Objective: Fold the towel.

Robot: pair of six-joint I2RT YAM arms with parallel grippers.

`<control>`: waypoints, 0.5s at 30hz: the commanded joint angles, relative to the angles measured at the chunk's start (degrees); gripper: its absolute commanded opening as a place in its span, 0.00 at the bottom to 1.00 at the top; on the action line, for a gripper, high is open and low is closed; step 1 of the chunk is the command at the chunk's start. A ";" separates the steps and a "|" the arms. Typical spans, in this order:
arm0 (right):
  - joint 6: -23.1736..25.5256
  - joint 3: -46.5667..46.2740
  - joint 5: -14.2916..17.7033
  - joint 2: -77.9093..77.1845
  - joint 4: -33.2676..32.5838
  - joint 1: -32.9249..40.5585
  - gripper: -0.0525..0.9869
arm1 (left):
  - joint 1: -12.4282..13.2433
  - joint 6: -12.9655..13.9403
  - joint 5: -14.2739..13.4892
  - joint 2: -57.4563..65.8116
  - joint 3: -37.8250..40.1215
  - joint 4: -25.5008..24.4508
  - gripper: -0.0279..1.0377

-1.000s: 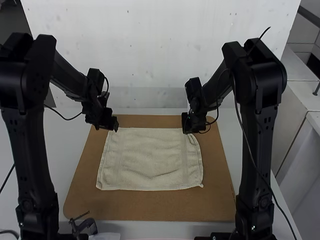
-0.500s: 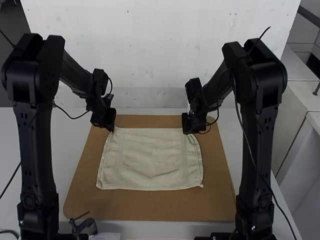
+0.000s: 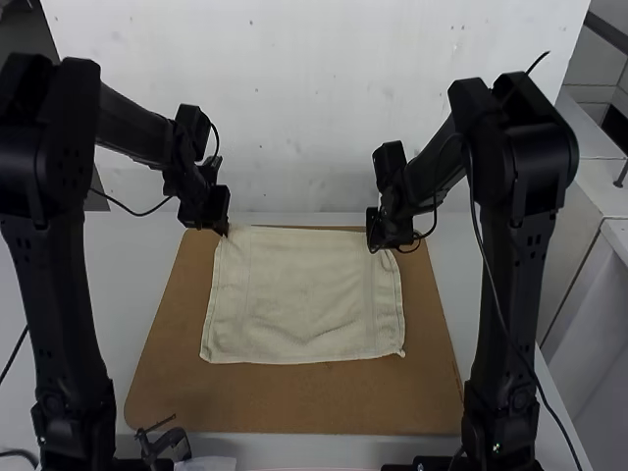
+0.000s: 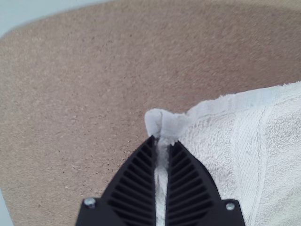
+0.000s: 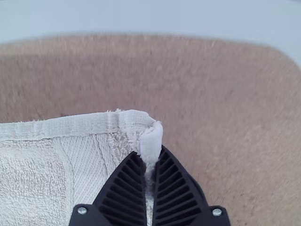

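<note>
Towel: far corners partly hidden | left claw, right claw: each pinching one

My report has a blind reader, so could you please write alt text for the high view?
A pale towel lies spread on a brown board. The left gripper holds its far left corner, and the right gripper its far right corner.
</note>
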 commanded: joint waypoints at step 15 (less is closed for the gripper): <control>0.92 -9.09 4.95 -14.32 7.64 0.28 0.06 | -2.96 -3.28 -3.45 -16.62 -6.24 -0.05 0.05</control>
